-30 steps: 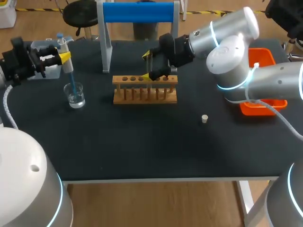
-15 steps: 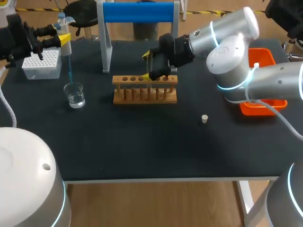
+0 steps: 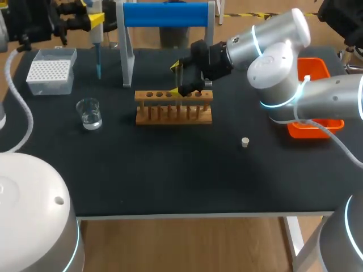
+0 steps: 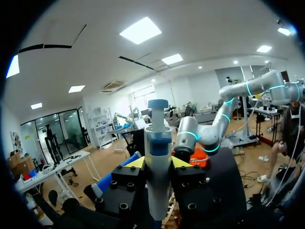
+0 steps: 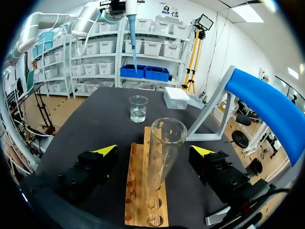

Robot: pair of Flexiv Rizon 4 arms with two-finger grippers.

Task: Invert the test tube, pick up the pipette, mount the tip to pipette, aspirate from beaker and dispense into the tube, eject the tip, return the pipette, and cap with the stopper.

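Two arms are shown at a dark table [image 3: 170, 170]. The left gripper [image 3: 91, 20] is clamped on the pipette [image 3: 96, 35], which is held upright above the table's far left. Its blue tip [image 3: 98, 67] points down between the tip box [image 3: 52, 71] and the left post of the blue-topped stand [image 3: 127, 51]. In the left wrist view both yellow fingers [image 4: 136, 162] are pressed against the pipette body. The beaker [image 3: 89, 113], holding clear liquid, stands apart from the tip, nearer the table's front. The right gripper [image 5: 153, 151] is held with its fingers spread on either side of the test tube [image 5: 164, 143], touching neither side. The tube stands mouth up in the wooden rack [image 3: 173, 110]. The stopper [image 3: 245, 142] lies on the table to the rack's right. An orange tray [image 3: 315, 68] is partly hidden behind the right arm.
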